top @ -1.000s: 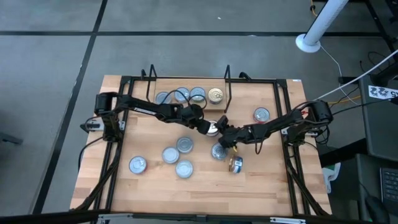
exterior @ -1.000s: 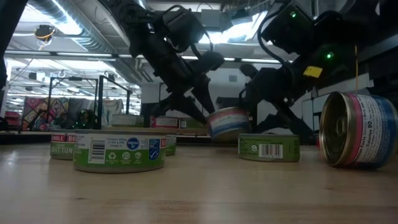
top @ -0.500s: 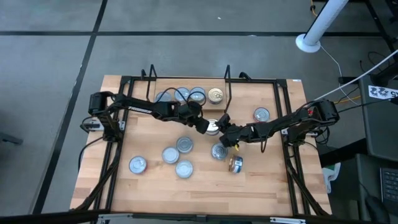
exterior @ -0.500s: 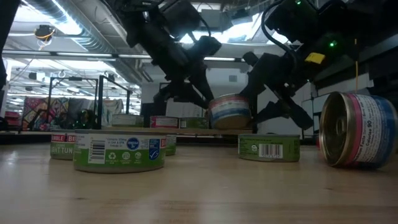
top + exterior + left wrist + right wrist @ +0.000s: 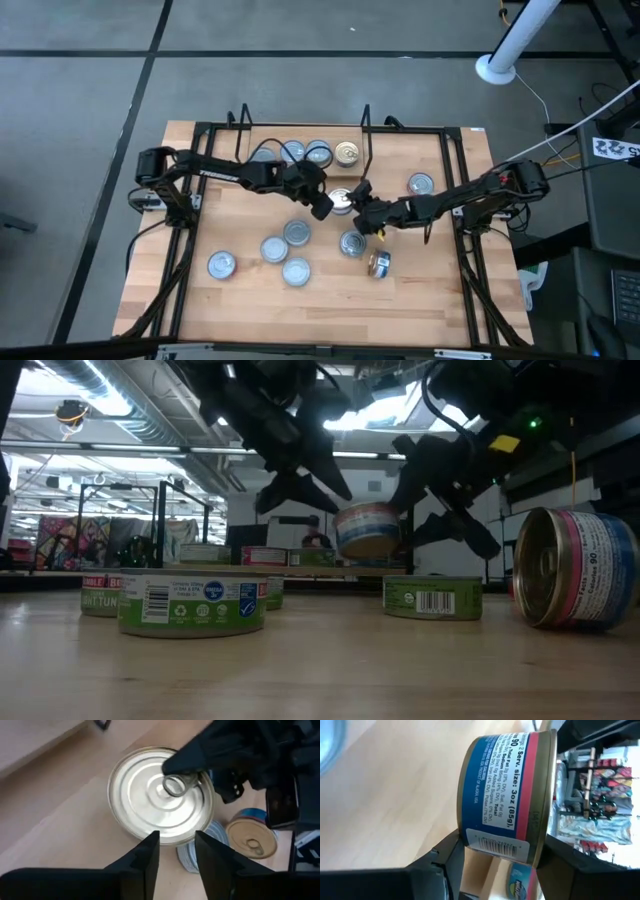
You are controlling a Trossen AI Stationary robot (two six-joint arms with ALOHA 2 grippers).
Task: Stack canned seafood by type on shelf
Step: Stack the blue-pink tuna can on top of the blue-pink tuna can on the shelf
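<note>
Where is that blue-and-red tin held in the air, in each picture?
High view: the tin, centre of picture.
Low view: centre, off the table.
Left wrist view: upper middle, lid showing.
Right wrist view: centre, in the right gripper.
Landmark: the tipped tin, high and low views.

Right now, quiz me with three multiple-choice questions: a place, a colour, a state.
1. The tipped can lies: A on the floor; B on the table, right arm's side; C atop another can.
2. The held can in the right gripper has a label: A green; B yellow; C blue and red.
3. The held can is: A lifted clear of the table; B resting on it; C stacked on another.
Answers: B, seen from above; C, per the right wrist view; A, low view shows air beneath.
</note>
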